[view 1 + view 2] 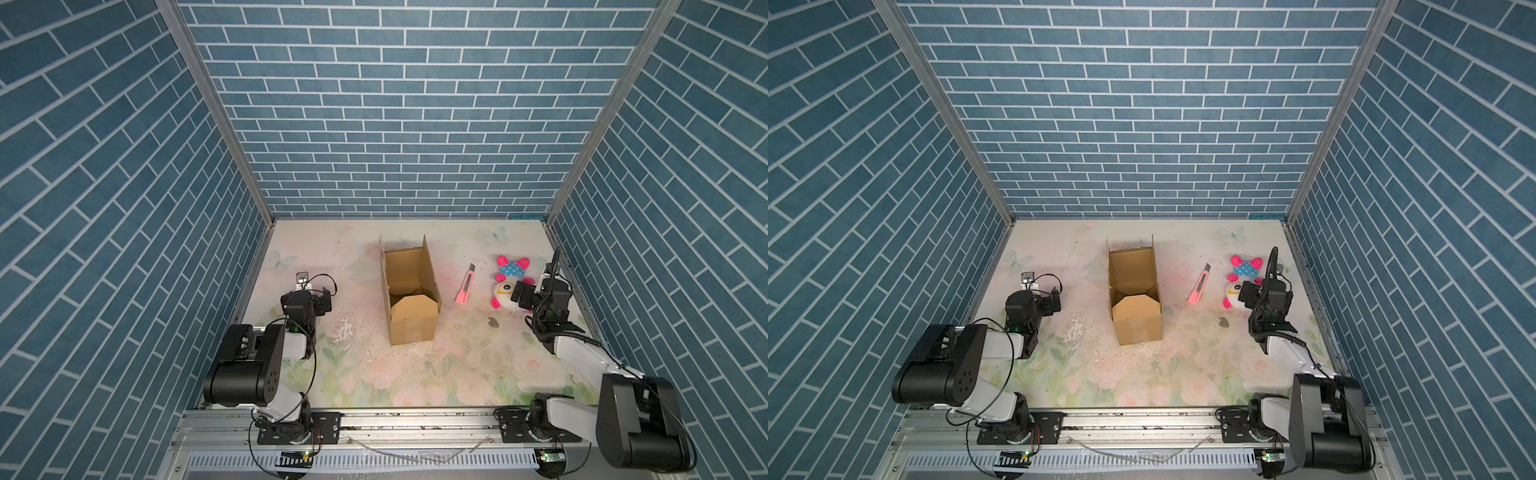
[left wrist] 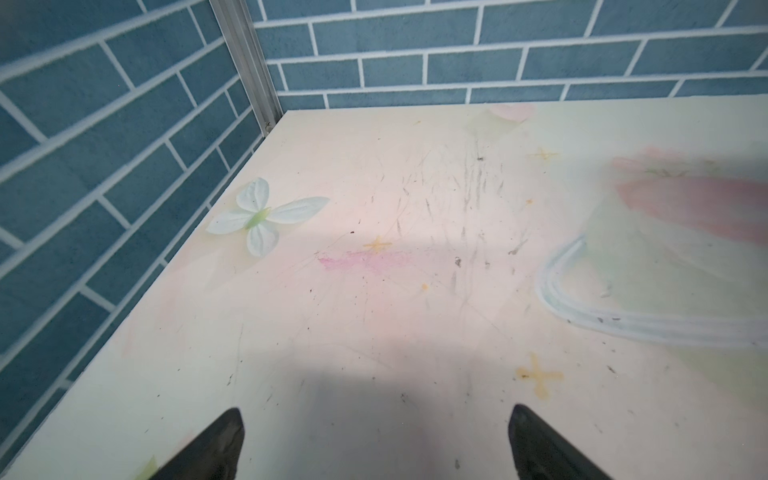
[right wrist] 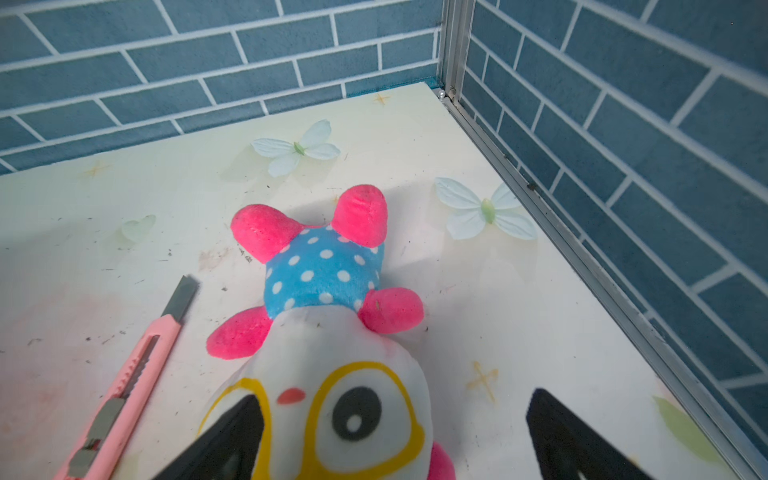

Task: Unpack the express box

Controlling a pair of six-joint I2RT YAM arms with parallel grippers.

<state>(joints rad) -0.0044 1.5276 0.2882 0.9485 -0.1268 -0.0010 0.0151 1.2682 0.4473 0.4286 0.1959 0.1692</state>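
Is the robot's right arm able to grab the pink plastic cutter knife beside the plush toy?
Probably yes. The pink plastic utility knife lies bare on the table, just beside the pink, blue and white plush toy below the right arm's open fingers. Nothing stands between them.

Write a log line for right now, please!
express box open | plush toy out on table | left tool open, empty | right tool open over plush toy

- The picture's edge is cutting off the plush toy's (image 3: pixel 324 332) head under the right gripper (image 3: pixel 395 397), and the pink knife's (image 3: pixel 133 374) handle beside it.
- A dark speck (image 1: pixel 493 322) near that gripper is showing too small to identify.
- The left gripper's (image 2: pixel 376 411) fingers (image 2: pixel 216 444) are running off the frame.
- Between the grippers, a folded-in flap (image 1: pixel 415 307) is hiding part of the express box's (image 1: pixel 409 266) inside.
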